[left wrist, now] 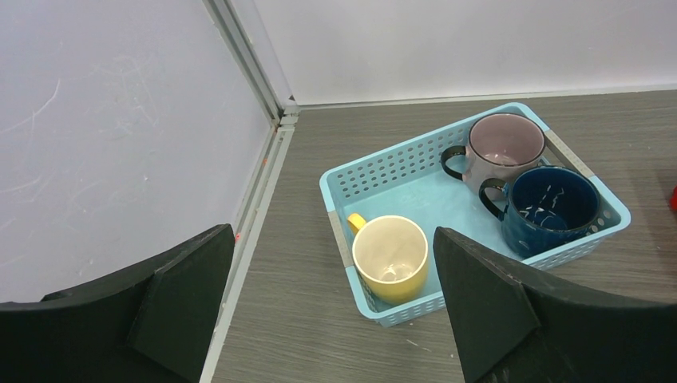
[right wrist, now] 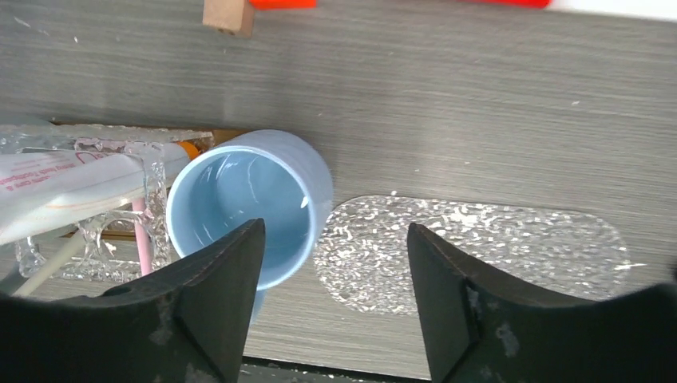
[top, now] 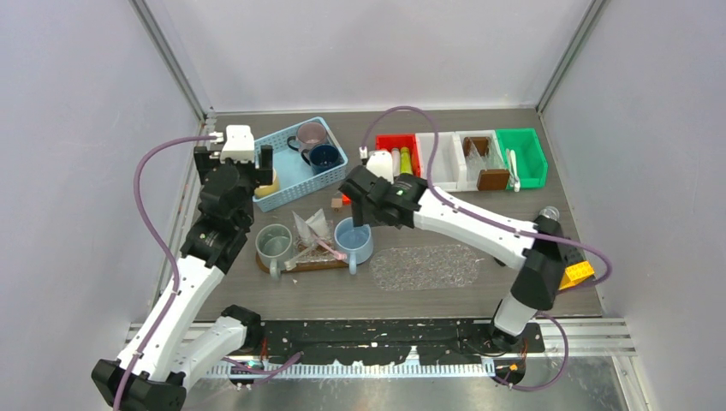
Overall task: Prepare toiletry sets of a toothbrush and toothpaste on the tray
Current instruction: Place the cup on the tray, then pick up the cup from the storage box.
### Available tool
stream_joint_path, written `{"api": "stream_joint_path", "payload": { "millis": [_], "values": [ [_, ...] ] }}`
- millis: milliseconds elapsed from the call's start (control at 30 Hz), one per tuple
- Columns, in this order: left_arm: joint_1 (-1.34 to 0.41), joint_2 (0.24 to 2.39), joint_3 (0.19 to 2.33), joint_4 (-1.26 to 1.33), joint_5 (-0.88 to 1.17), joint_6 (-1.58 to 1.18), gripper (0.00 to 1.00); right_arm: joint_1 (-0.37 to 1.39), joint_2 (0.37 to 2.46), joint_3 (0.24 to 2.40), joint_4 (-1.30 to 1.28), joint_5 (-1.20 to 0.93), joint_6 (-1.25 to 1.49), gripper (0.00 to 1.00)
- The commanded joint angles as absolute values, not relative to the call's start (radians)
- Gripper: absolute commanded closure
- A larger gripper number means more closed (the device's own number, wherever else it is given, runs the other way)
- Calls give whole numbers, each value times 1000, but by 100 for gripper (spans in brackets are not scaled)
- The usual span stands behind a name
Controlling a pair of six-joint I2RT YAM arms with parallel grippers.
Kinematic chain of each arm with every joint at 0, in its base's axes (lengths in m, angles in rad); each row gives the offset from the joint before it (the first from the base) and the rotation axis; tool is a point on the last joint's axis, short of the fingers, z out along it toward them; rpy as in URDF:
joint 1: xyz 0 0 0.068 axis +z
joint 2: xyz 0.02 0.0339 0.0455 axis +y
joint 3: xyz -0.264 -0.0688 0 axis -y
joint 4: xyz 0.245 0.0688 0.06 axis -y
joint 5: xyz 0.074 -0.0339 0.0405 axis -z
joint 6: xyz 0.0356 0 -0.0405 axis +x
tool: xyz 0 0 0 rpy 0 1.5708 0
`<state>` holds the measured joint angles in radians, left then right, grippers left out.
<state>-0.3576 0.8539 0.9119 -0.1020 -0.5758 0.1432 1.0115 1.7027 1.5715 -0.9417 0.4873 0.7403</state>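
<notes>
A light blue mug (right wrist: 247,203) (top: 353,240) stands at the right end of a clear tray on a brown base (right wrist: 104,263) (top: 300,264). A grey-green mug (top: 274,243) stands at the tray's left end. A white toothpaste tube (right wrist: 72,187) with an orange cap and a pink toothbrush (right wrist: 142,231) (top: 328,248) lie between them. My right gripper (right wrist: 335,263) (top: 358,214) hovers open and empty just above the blue mug's right rim. My left gripper (left wrist: 335,287) (top: 240,167) is open and empty in front of the blue basket (left wrist: 399,171), facing the cream-yellow mug (left wrist: 391,255).
A mauve mug (left wrist: 503,144) and a navy mug (left wrist: 551,207) also sit in the basket. A second clear oval tray (right wrist: 479,247) (top: 425,267) lies right of the blue mug. Red (top: 398,150), white (top: 437,163) and green (top: 522,154) bins line the back. A small brown block (right wrist: 227,14) lies nearby.
</notes>
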Motion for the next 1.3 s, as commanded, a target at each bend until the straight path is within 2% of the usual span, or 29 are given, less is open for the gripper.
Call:
{"api": "stream_joint_path", "payload": {
  "millis": [0, 100, 333, 667, 1100, 1267],
  "values": [
    [-352, 881, 941, -80, -571, 132, 0, 994, 1556, 1518, -934, 626, 725, 25],
    [-339, 923, 977, -120, -549, 96, 0, 951, 1493, 1475, -907, 663, 695, 19],
    [-271, 1110, 1144, -320, -445, 33, 0, 816, 1315, 1308, -801, 650, 633, 18],
    [-153, 1397, 1321, -526, -273, -163, 10, 771, 1090, 1075, -608, 740, 540, 17],
    [-107, 1697, 1418, -559, -248, -368, 30, 752, 1016, 985, -586, 769, 507, 15],
    [-95, 1778, 1447, -552, -232, -377, 44, 750, 1002, 977, -583, 774, 500, 15]
  ]
}}
